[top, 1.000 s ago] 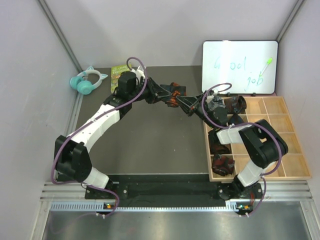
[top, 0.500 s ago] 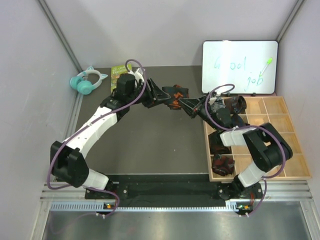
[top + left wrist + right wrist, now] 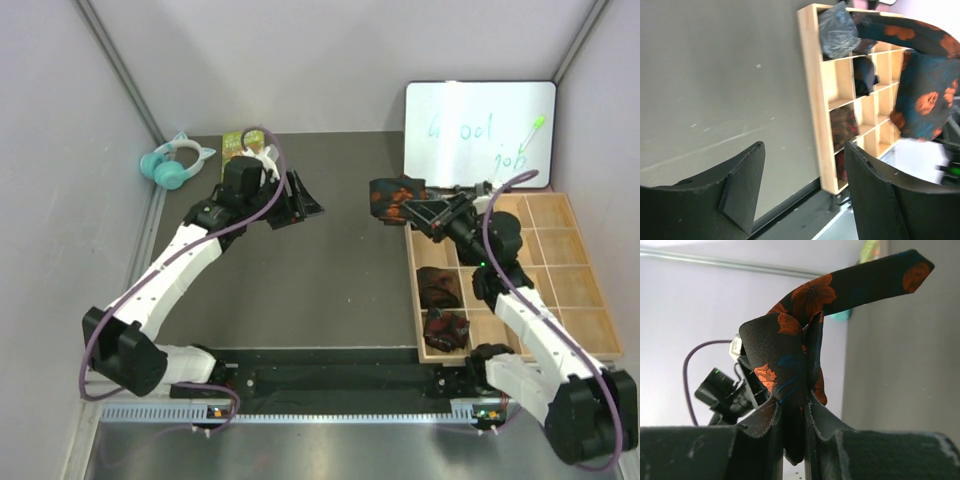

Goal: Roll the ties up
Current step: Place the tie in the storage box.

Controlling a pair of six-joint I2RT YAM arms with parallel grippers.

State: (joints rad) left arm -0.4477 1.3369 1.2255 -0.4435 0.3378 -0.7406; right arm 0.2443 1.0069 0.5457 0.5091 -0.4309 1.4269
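Note:
The black tie with orange-red blotches [image 3: 393, 194] is a loose roll with one end sticking out. My right gripper [image 3: 418, 209] is shut on it and holds it in the air just left of the wooden tray's [image 3: 414, 290] far left corner. In the right wrist view the roll [image 3: 782, 352] sits pinched between the fingers [image 3: 794, 410]. My left gripper [image 3: 303, 205] is open and empty over the mat, well left of the roll. Its view [image 3: 805, 150] shows the roll [image 3: 925, 95] hanging over the tray [image 3: 812, 90]. A dark brown roll [image 3: 438, 285] and a maroon roll [image 3: 447, 328] lie in tray compartments. A grey roll [image 3: 837, 32] fills the corner compartment.
A whiteboard [image 3: 480, 135] leans at the back right behind the tray. Teal headphones [image 3: 175, 160] and a green booklet [image 3: 238, 145] lie at the back left. Grey walls close in both sides.
My left gripper has let go of the blotched tie and drawn back to the left. My right arm has swung right with the roll, towards the tray.

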